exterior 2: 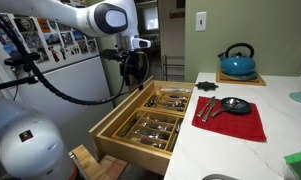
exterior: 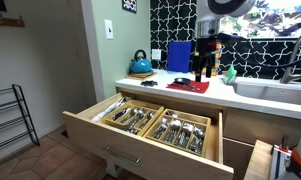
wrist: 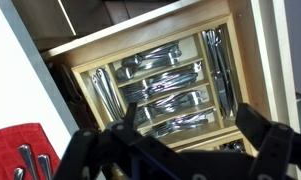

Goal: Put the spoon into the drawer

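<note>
Drawer (wrist: 130,30) beneath gripper (wrist: 175,142), jaws seemingly wide

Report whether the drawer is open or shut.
Open. The drawer is pulled far out, and its compartments of cutlery show from above in all three views.

Drawer (exterior: 100,140): one, standing open.
Cutlery trays (exterior: 161,120): two, lying inside.
Kettle (exterior 2: 238,60): one, sitting at the counter's (exterior 2: 280,100) back edge.
Red mat (exterior 2: 248,127): one.
Pan (exterior 2: 234,105): one.
</note>
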Robot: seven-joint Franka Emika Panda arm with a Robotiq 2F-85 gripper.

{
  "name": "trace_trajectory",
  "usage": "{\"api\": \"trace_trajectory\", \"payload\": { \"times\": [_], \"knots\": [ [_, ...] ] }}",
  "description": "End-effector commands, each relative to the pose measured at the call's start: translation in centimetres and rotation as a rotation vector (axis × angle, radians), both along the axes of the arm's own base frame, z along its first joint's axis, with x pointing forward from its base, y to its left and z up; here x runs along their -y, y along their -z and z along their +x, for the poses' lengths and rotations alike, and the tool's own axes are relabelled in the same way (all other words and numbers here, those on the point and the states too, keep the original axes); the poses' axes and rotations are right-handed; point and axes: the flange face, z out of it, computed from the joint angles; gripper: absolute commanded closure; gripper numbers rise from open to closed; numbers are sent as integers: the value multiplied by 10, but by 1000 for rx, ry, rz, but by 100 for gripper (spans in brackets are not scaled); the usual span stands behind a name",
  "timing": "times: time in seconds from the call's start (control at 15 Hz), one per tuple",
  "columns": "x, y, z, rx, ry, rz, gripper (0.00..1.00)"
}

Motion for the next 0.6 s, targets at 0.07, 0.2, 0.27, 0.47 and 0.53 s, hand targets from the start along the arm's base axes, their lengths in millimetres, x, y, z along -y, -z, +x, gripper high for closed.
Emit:
{"api": "trace_trajectory", "payload": {
  "times": [0.07, 0.2, 0.27, 0.47, 0.53],
  "knots": [
    [0, -1, 0, -1, 0, 0, 0],
    [8, -2, 7, 0, 12, 16, 0],
    [16, -5, 11, 7, 17, 24, 0],
    [47, -19, 27, 40, 46, 30, 0],
    [58, -23, 34, 68, 59, 25, 0]
  ]
}}
